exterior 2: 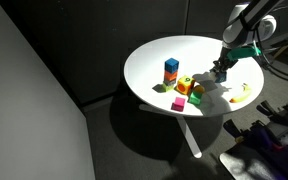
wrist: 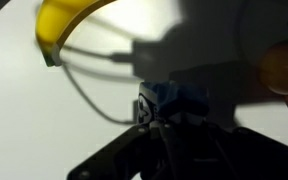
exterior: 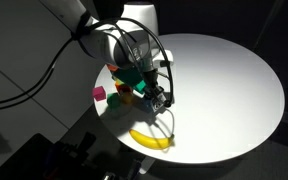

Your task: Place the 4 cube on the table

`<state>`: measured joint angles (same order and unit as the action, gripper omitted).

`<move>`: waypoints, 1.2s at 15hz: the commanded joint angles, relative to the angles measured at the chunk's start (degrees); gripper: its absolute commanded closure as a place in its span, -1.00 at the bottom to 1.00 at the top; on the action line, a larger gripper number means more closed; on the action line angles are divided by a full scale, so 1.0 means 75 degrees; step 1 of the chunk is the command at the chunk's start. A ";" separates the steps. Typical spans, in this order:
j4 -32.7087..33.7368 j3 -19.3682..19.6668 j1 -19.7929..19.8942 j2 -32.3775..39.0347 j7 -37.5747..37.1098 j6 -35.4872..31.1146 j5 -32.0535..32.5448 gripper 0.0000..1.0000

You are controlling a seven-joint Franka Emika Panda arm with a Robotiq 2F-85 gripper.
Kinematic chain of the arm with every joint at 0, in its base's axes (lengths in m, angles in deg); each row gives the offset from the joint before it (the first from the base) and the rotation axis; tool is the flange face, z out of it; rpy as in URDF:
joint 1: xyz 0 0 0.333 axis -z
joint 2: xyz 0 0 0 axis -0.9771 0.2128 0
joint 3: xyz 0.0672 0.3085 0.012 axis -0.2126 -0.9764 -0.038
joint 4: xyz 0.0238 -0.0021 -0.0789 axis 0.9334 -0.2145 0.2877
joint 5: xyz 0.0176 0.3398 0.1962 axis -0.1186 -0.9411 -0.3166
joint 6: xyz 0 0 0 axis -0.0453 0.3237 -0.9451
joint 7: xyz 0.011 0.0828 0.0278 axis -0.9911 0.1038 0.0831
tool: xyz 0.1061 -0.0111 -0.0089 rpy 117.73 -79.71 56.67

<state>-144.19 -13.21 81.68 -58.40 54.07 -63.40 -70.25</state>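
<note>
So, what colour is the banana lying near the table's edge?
The banana is yellow, clearest in an exterior view.

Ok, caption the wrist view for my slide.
Claw around the 4 cube, low over the white table, banana beyond.

All I can see on the table (exterior 2: pixel 159 50) lies along one stretch of its edge. A cluster of blocks (exterior: pixel 124 88) sits close to that edge. Within it, a stack (exterior 2: pixel 171 70) stands farthest in from the rim, and a single block (exterior 2: pixel 178 103) lies nearest the rim, a little apart from the others. The banana (exterior: pixel 152 138) lies flat near the edge further along, well apart from the blocks. The gripper (exterior 2: pixel 221 72) is low over the table, between the cluster and the banana. In my wrist view the 4 cube (wrist: pixel 156 103) sits at its fingertips, with the banana beyond it.
</note>
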 commanded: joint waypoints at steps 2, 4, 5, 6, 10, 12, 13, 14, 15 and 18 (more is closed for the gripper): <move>0.0143 0.0056 0.0115 0.0139 0.0126 -0.0017 -0.0135 0.11; 0.0128 0.0063 0.0116 0.0164 0.0132 0.0016 -0.0123 -0.03; 0.0116 0.0058 0.0111 0.0169 0.0140 0.0034 -0.0120 -0.20; 0.0088 0.0052 0.0097 0.0156 0.0140 0.0039 -0.0113 -0.34; -0.0093 -0.0158 0.0171 -0.0063 0.0330 0.0070 -0.0237 -0.97; -0.0206 -0.0249 0.0167 -0.0197 0.0393 0.0053 -0.0256 -1.00; -0.0324 -0.0322 0.0177 -0.0329 0.0458 0.0031 -0.0283 -1.00; -0.0451 -0.0362 0.0150 -0.0476 0.0479 0.0000 -0.0288 -1.00; -0.0554 -0.0408 0.0132 -0.0606 0.0514 -0.0011 -0.0297 -1.00; -0.0910 -0.0509 0.0031 -0.1088 0.0527 -0.0044 -0.0282 -1.00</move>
<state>-146.78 -16.14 82.11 -61.24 55.91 -63.39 -70.65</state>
